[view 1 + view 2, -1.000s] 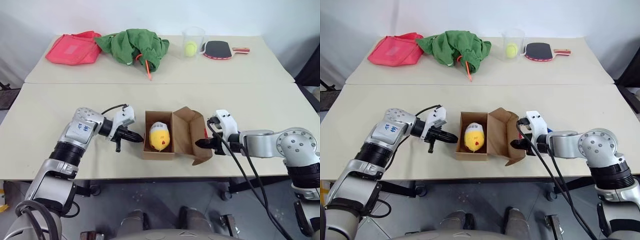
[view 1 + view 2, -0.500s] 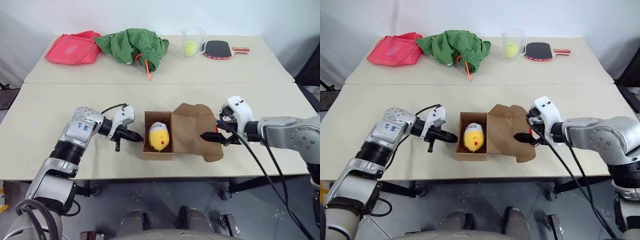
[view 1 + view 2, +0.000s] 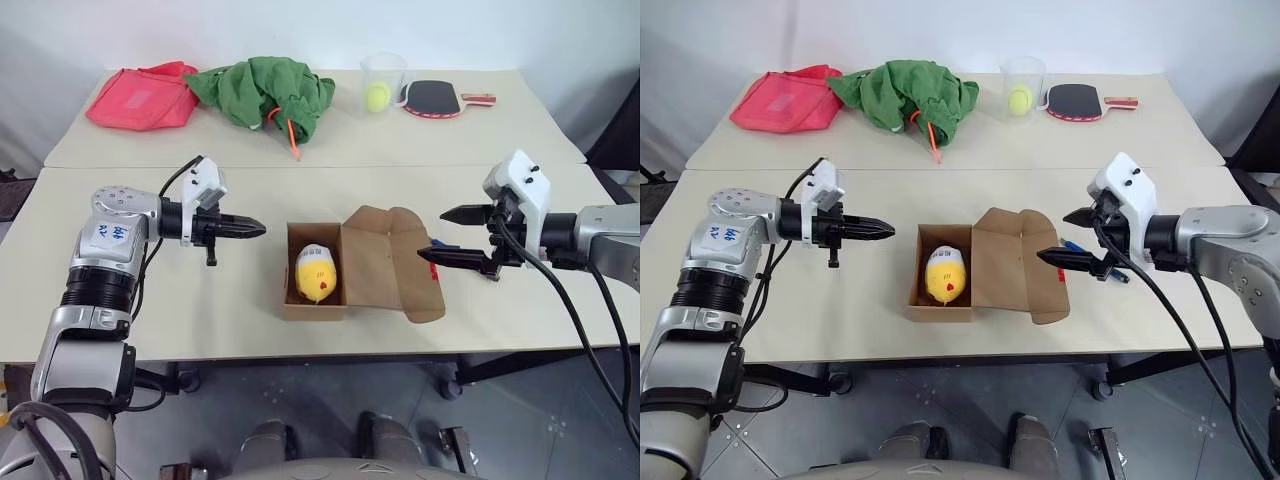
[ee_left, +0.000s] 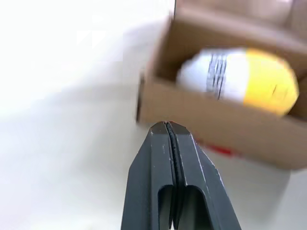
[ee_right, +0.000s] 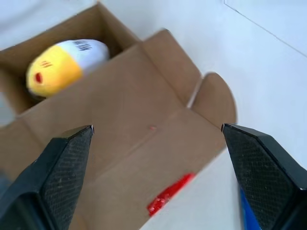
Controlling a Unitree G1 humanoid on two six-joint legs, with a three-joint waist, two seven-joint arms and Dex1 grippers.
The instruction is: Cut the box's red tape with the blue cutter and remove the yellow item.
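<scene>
Cardboard first: the small brown box (image 3: 318, 277) sits open at the middle of the cream bench (image 3: 130, 300), its lid flap folded flat toward three o'clock. Inside its well lies the round yellow item (image 3: 317, 276), yellow at one end and white at the other, with a tiny red mark. A strip of bright red tape (image 5: 169, 193) clings to the outer edge of the opened flap. My left gripper (image 3: 258, 229) hovers at nine o'clock from the box, apart from it and off the bench, its two black fingers (image 4: 158, 167) pressed together on nothing. My right gripper (image 3: 450, 235) hangs at three o'clock, just past the flap's edge, fingers spread wide and empty. A thin blue cutter (image 3: 1118, 275) lies on the bench beside that gripper, partly hidden by it. Far off at twelve o'clock rest a pink-red cloth bag (image 3: 145, 97), a heap of green cloth (image 3: 265, 89), a clear cup (image 3: 383, 80) with a yellow-green ball, and a black paddle (image 3: 433, 98).
</scene>
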